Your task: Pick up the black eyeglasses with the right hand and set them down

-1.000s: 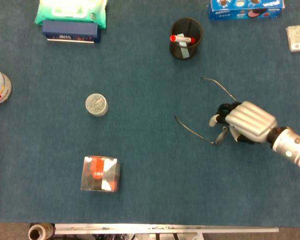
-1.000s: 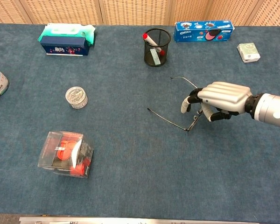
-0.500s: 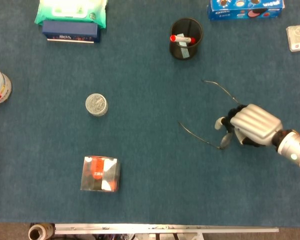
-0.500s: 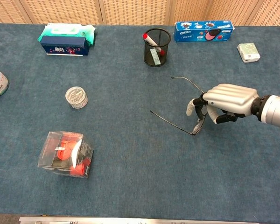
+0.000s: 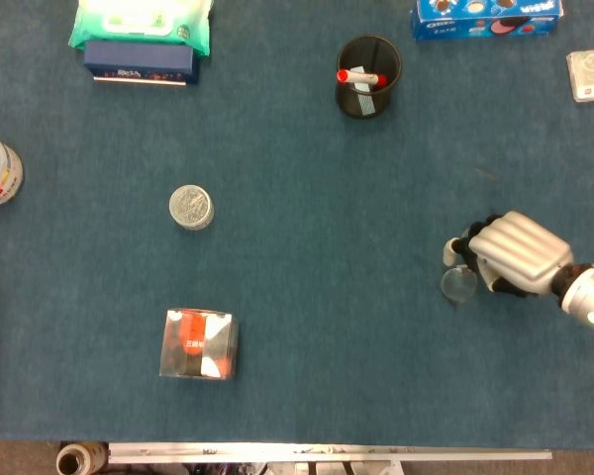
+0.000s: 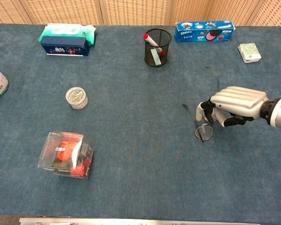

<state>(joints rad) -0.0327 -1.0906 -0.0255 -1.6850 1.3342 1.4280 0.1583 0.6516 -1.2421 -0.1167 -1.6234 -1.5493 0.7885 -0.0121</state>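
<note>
The black eyeglasses (image 5: 458, 284) (image 6: 203, 132) hang from the fingers of my right hand (image 5: 515, 253) (image 6: 236, 104) at the right side of the blue table. One round lens shows just below the fingertips, facing the cameras. A thin temple arm (image 6: 188, 113) sticks out to the left in the chest view. The rest of the frame is hidden under the hand, whose fingers are curled around it. My left hand is in neither view.
A black mesh pen holder (image 5: 368, 76) with a red marker stands behind the hand. A blue cookie box (image 5: 487, 17) and a small white box (image 5: 589, 75) lie at the far right. A tin (image 5: 191, 208), a clear box (image 5: 200, 343) and tissue packs (image 5: 144, 25) are on the left.
My right hand has drawn back to the right with the eyeglasses. The glasses have tipped up, so the long temple arms no longer lie stretched out and a lens now faces the cameras.
</note>
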